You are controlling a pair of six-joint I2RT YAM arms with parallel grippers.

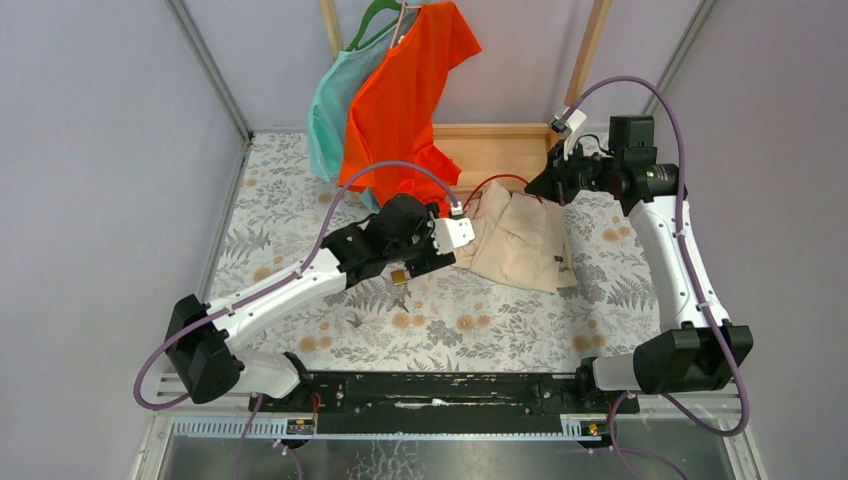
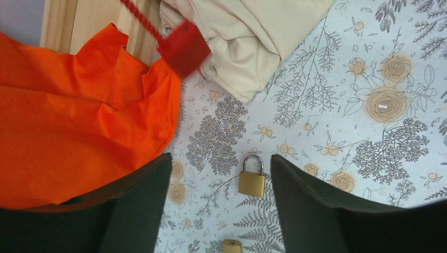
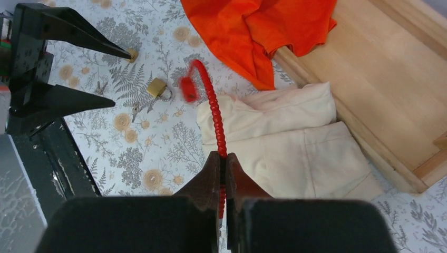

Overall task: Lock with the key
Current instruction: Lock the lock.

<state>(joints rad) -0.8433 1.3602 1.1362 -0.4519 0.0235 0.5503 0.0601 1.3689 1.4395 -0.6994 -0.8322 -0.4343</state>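
Spread wide at the left end effector (image 2: 220, 158), well above the brass padlock (image 2: 251, 182) lying flat on the floral surface (image 2: 327, 105) — ready, likely, to pinch the dangling red tag. Pressed together at the right end effector (image 3: 223, 163), nipping a red cord (image 3: 213, 110) held high, red tag (image 3: 187, 88) dangling near the folded beige garment (image 3: 295, 153) (key itself too small to make out for certain).

surface: floral-print table (image 1: 450, 320) | on it: brass padlock (image 2: 252, 182), folded beige garment (image 1: 520, 240), wooden frame (image 1: 495, 150)
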